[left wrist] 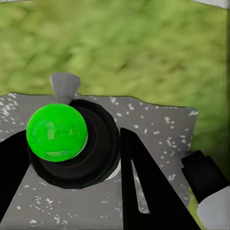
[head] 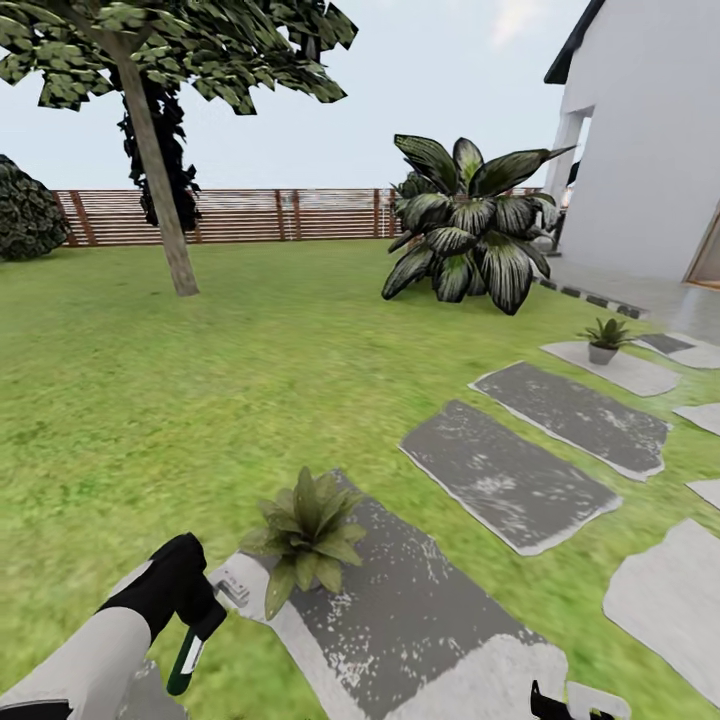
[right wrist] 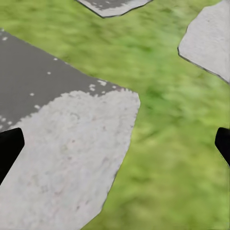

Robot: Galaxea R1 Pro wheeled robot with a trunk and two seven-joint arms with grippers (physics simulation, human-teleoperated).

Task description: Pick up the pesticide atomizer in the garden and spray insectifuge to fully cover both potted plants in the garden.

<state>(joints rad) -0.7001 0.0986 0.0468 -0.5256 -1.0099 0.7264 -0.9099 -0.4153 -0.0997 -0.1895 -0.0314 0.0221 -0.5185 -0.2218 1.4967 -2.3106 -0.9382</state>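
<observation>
Green-black atomizer [head: 187, 655] clamped in left hand [head: 195, 610].

Green-black pesticide atomizer [head: 186, 660], grey speckled stepping stones [head: 510, 480], green-leaved potted plants [head: 305, 535]

I hold the spray bottle [head: 187, 655] in my left pincer [head: 196, 610], just beside the near potted plant [head: 305, 535]. The bottle hangs tilted, its dark green body with a white strip pointing down and its pale grey trigger head [head: 232, 587] toward that plant. Seen along my fingers, its bright green round end [left wrist: 56, 132] sits in a black ring.

The near plant is a low rosette of pointed green leaves on a grey stepping stone [head: 420, 610]. The second potted plant [head: 604, 338], in a small grey pot, stands upright well beyond it.
</observation>
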